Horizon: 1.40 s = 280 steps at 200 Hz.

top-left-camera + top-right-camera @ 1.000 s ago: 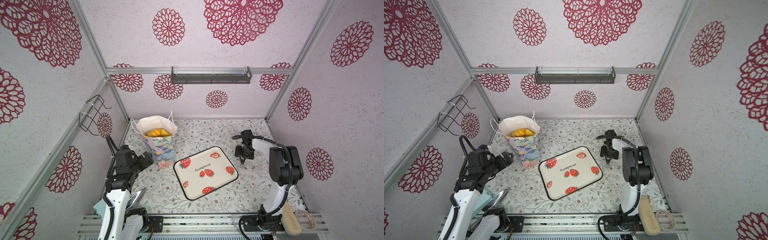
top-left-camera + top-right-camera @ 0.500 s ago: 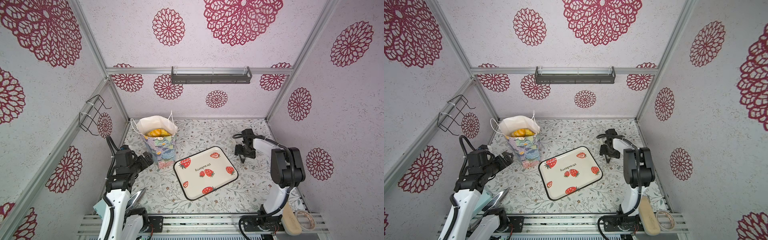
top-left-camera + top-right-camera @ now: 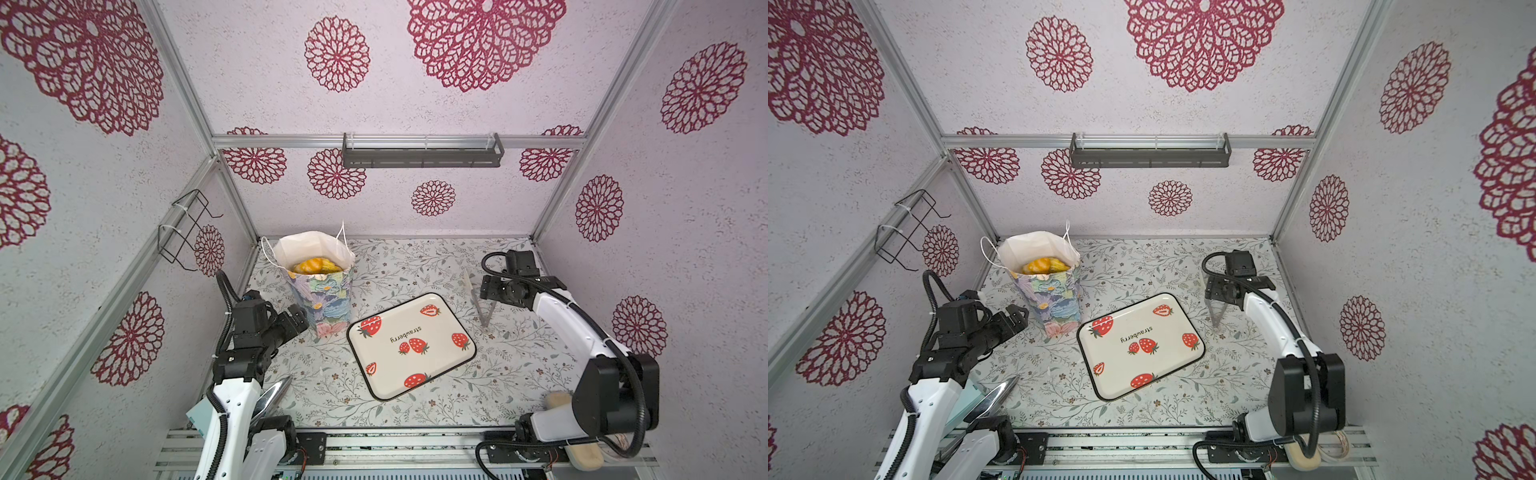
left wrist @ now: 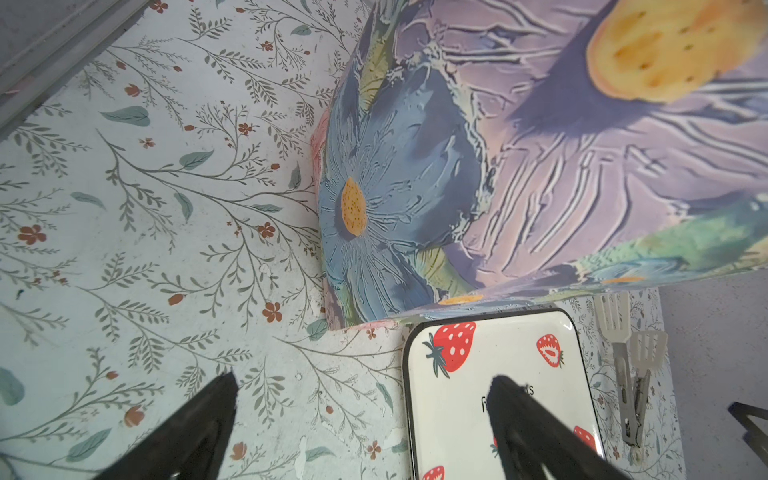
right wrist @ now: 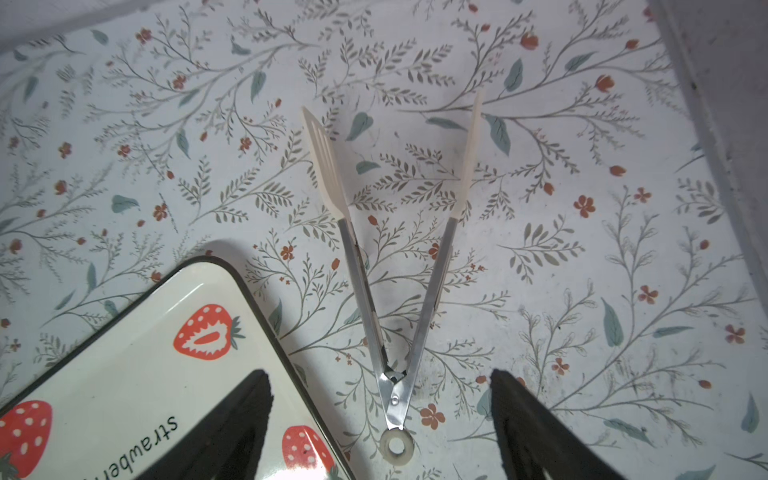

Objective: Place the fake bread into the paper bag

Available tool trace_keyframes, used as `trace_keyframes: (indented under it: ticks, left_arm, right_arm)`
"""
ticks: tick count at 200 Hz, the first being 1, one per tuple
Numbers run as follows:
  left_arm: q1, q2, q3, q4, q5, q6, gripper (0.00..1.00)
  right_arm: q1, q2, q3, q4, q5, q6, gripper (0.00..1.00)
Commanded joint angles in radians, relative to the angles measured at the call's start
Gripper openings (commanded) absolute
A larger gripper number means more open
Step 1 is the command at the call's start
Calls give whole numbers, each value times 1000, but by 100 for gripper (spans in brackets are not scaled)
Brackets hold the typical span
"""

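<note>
Floral-print table top (image 3: 519,374): the widest bare stretches lie on the near side and the right side of the cream rectangular strawberry-print tray (image 3: 436,361). The tray itself carries nothing.
Right arm (image 3: 557,316): the elbow has drawn back toward the near edge since one second ago. The wrist has risen and sits beyond the tray's far right corner.
Left arm (image 3: 232,399): unchanged, left of the tray.
Pastel flower-print paper bag (image 3: 322,303): upright, mouth open, just beside the tray's far left corner. Contact with the rim cannot be told.
Steel tongs with cream slotted tips (image 5: 392,395): flat on the table, spread in a V, just beside the tray's far right edge and clear of the rim.
Glossy golden-yellow fake bread (image 3: 313,266): inside the bag, visible through the mouth.
Right gripper (image 5: 378,374): fingers released and wide apart above the tongs' hinge end, gripping nothing.
Left gripper (image 4: 363,380): fingers released and spread wide, near the bag's base, gripping nothing.
</note>
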Motion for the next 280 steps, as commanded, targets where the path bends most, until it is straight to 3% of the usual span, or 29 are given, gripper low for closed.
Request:
trace_keyframes:
  ticks: [1, 49, 94, 139, 148, 172, 207, 241, 280]
  left_arm:
    - [-4, -11, 24, -14, -73, -29, 98]
    - [-6, -32, -27, 83, -202, -108, 97]
    - [-54, -80, -141, 262, -293, -87, 97]
    - [-241, -158, -314, 537, -477, 72, 97]
    - [-273, -151, -334, 587, -501, 101, 97]
    - [-329, -72, -355, 690, -551, 189, 97]
    - [-360, 37, -354, 789, -568, 263, 97]
    - [-368, 30, -374, 873, -536, 340, 97]
    - [-367, 76, -375, 924, -602, 449, 97]
  right_arm:
    - [-6, -106, -48, 65, 50, 28, 86]
    - [-23, -237, -172, 184, 154, 42, 86]
    - [-26, -366, -353, 381, 206, 21, 89]
    - [-27, -456, -543, 619, 227, 6, 94]
    - [-28, -473, -577, 663, 227, 9, 99]
    - [-28, -479, -617, 708, 259, 28, 99]
    - [-31, -451, -636, 735, 266, -37, 99]
    - [-33, -458, -698, 838, 286, -65, 98]
    - [-35, -452, -752, 951, 356, -145, 97]
